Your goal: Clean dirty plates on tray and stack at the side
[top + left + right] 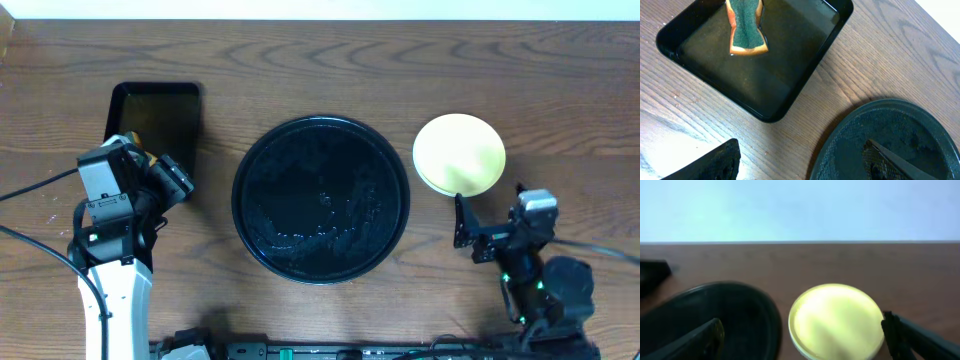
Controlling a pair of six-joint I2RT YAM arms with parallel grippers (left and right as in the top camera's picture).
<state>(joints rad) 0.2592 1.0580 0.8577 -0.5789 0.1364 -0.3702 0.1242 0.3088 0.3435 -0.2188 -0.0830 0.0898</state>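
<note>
Surface: brown wood-grain table (320, 60). At centre, large round glossy black tray (320, 200), streaked. To its left, smaller rectangular black tray (155, 110). Right of the round tray, on the table, pale yellow round plate (459, 153) (looks clean). Over the gap between trays, left gripper (800, 147), fingers apart, holding nothing. Just short of the plate, right gripper (802, 321), spread wide. In the rectangular tray, orange-and-green sponge (745, 30).

A robot laboratory bench is being shown, not a lived-in kitchen. A left robot arm (108, 270) and a right robot arm (545, 285) are being carried at the near edge of a wood-grain desk (320, 70), with black cables (30, 190) being trailed over it. A plain pale wall (800, 210) is being seen behind. Washing-up things are being laid out sparsely: a round black tray (300, 165), a rectangular black tray (160, 110) with a sponge (745, 30), and a pale yellow plate (459, 153).
</note>
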